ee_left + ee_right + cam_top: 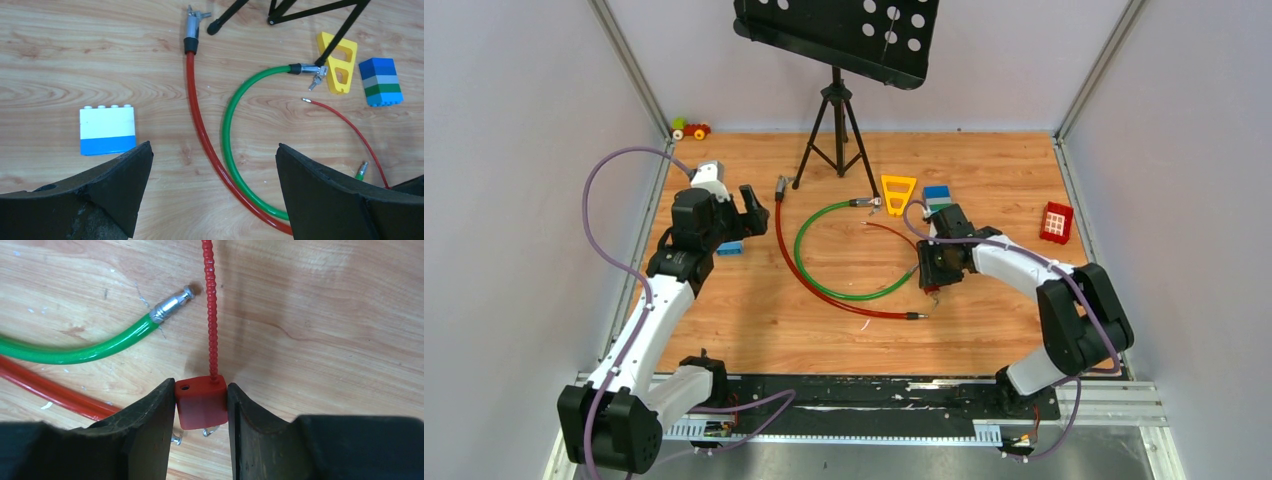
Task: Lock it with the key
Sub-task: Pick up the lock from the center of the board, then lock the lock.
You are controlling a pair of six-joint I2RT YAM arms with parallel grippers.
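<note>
Right gripper (201, 388) is low over the wooden table (754, 310) and holds the small red padlock (201, 407). Both its dark fingers press against the sides of the padlock body. A thin red ribbed cable (212, 310) goes out of the top of the padlock and away over the wood. The key (176, 440) shows only as a tiny silvery piece just under the padlock, beside one finger; most of it is hidden. The green cable (75, 352) with its metal end plug (172, 304) lies near, and the thick red cable (50, 390) lies beside it. The left gripper (214, 150) hangs above the table with its fingers wide apart and nothing between them. A white and blue block (107, 131) lies near it.
</note>
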